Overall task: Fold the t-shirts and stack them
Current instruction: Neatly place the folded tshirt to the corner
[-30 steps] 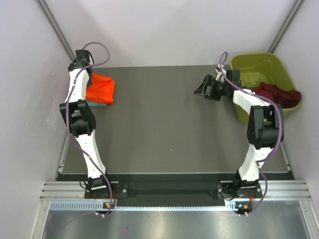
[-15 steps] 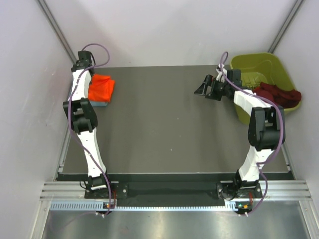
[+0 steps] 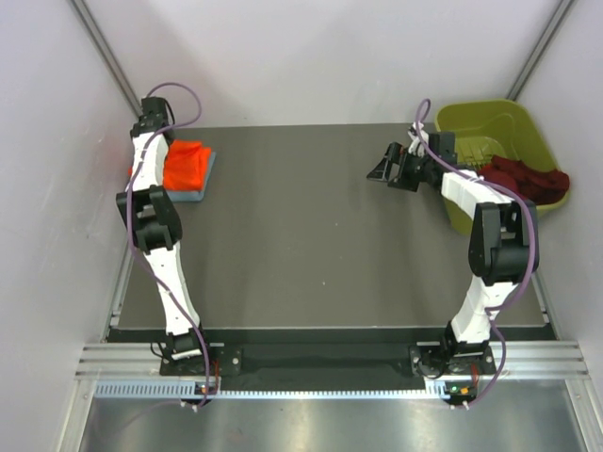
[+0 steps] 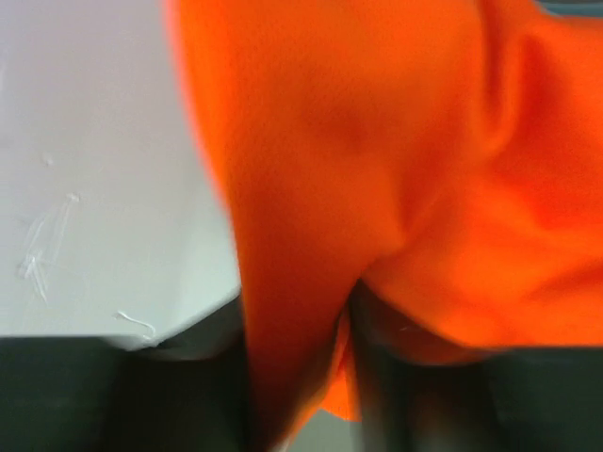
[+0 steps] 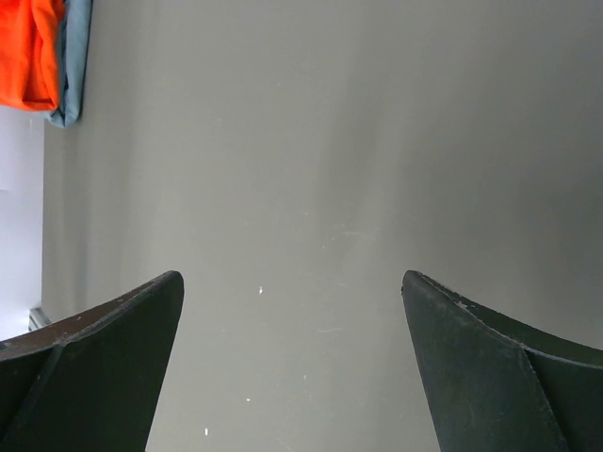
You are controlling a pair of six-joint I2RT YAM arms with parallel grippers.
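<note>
An orange t-shirt [image 3: 185, 161] lies on a folded blue-grey t-shirt [image 3: 195, 191] at the table's far left. My left gripper [image 3: 142, 162] is at the orange shirt's left edge, mostly hidden under its own arm. In the left wrist view this gripper [image 4: 301, 377] is opening around a fold of the orange cloth [image 4: 377, 141]. My right gripper [image 3: 382, 168] is open and empty above the table at the far right. Its wrist view shows its wide-apart jaws [image 5: 290, 282] over bare table, with the orange shirt [image 5: 26, 47] and blue-grey shirt [image 5: 73, 66] far off.
A green basket [image 3: 490, 121] stands at the far right corner, with dark red shirts [image 3: 524, 177] in it hanging over its rim. White walls close in the table's left, back and right. The dark table [image 3: 311, 245] stretches between the arms.
The orange shirt has been drawn leftward and now lies flatter over the blue-grey shirt. The left wrist shifted slightly. The right arm has not moved.
</note>
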